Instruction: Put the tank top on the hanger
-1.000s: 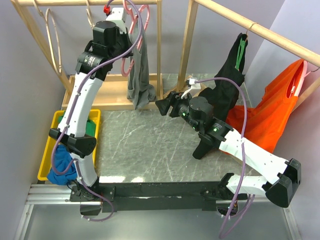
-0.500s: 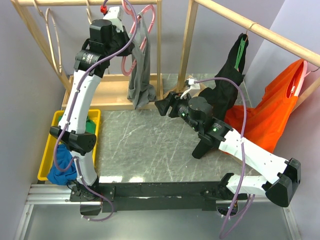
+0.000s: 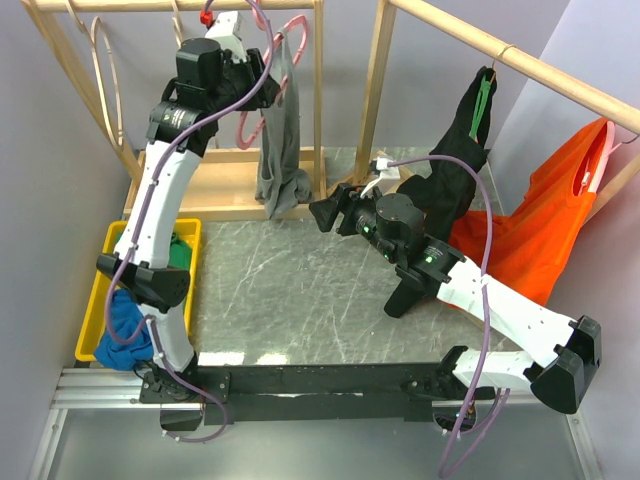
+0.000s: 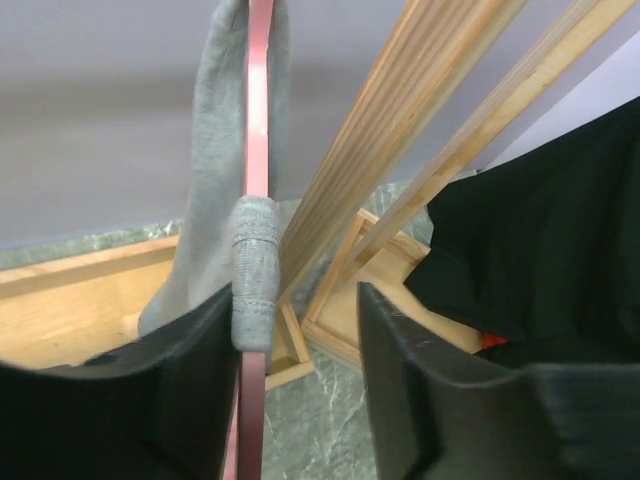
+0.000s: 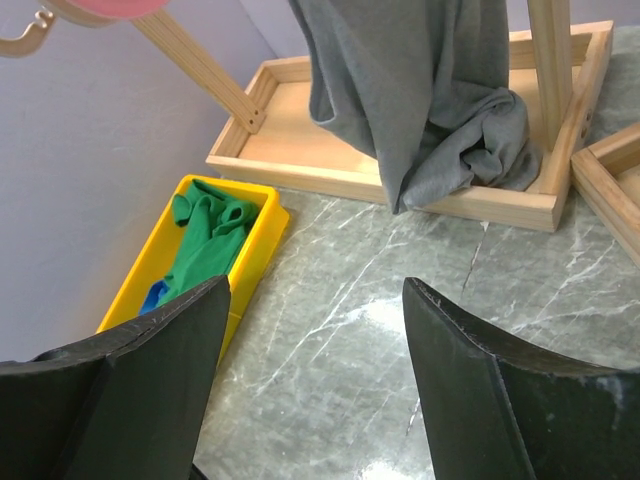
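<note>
The grey tank top (image 3: 280,150) hangs from the pink hanger (image 3: 293,24) on the left wooden rack, its hem bunched on the rack's base. In the left wrist view the hanger's pink bar (image 4: 258,120) runs down past a grey strap (image 4: 254,275) wrapped round it. My left gripper (image 3: 252,88) is up beside the hanger. It is open (image 4: 297,300), and the bar lies against the left finger (image 4: 190,370) only. My right gripper (image 3: 325,212) hovers open (image 5: 315,290) over the table, facing the tank top's hem (image 5: 420,90) with nothing between its fingers.
A yellow bin (image 3: 110,240) with green and blue clothes sits at the left. A black garment (image 3: 460,140) and an orange garment (image 3: 530,230) hang from the right rail. Pale hangers (image 3: 105,60) hang at the back left. The rack's wooden base (image 3: 225,185) borders the marble table (image 3: 290,290).
My left gripper was shut on the tank top's strap and has now opened, letting it go. The hanger and tank top stay on the rail. The right arm has barely moved.
</note>
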Robot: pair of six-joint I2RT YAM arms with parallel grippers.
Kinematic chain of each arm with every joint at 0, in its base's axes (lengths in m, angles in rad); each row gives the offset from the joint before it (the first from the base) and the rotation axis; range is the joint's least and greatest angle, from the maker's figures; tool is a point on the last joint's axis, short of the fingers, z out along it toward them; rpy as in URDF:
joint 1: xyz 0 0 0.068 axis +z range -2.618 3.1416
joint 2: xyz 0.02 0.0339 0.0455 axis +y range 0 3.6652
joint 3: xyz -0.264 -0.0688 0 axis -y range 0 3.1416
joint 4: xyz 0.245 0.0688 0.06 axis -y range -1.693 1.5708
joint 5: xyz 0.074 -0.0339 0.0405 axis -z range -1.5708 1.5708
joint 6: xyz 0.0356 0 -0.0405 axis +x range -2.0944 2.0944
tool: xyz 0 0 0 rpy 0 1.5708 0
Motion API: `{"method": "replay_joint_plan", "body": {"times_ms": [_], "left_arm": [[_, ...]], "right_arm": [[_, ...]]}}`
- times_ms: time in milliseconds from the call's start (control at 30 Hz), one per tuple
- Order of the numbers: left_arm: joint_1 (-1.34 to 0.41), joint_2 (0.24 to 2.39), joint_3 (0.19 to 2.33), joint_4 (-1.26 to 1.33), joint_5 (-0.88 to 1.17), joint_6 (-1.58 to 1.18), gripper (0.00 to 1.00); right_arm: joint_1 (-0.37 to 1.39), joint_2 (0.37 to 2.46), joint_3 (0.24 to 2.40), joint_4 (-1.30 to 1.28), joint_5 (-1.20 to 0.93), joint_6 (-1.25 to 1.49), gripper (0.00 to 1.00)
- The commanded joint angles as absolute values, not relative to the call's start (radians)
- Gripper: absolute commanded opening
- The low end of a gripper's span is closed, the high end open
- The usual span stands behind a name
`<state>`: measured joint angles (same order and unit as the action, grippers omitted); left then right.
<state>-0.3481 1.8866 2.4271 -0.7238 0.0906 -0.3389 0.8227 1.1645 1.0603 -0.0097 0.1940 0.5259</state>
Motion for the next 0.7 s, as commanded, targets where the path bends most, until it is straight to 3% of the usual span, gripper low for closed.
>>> {"method": "replay_joint_plan", "body": {"times_ms": [0, 67, 167, 300, 400, 533, 667], "left_arm": [[-0.347, 1.744, 2.396, -0.618, 0.098, -0.341, 0.68], [-0.347, 1.695, 2.367, -0.594, 0.103, -0.336, 0.77], [-0.347, 1.614, 2.300, -0.560, 0.104, -0.342, 0.99], [-0.350, 1.476, 2.120, -0.482, 0.139, -0.390, 1.00], [-0.397, 1.373, 1.961, -0.445, 0.166, -0.405, 0.99], [-0.566, 1.270, 1.768, -0.419, 0.028, -0.371, 0.99], [-0.661, 1.122, 1.391, -0.279, 0.017, -0.431, 0.99]], "right_arm": [[0.834, 1.149, 1.112, 0.008, 0.187, 0.512, 0.78], [0.834, 1.143, 1.117, -0.024, 0.172, 0.506, 0.79], [0.834, 1.118, 1.106, -0.031, 0.167, 0.506, 0.81], [0.834, 1.059, 1.056, -0.023, 0.164, 0.502, 0.87], [0.834, 1.008, 1.009, -0.023, 0.178, 0.511, 1.00], [0.834, 0.931, 0.936, -0.008, 0.205, 0.535, 1.00], [0.833, 0.885, 0.861, -0.052, 0.250, 0.581, 1.00]]}}
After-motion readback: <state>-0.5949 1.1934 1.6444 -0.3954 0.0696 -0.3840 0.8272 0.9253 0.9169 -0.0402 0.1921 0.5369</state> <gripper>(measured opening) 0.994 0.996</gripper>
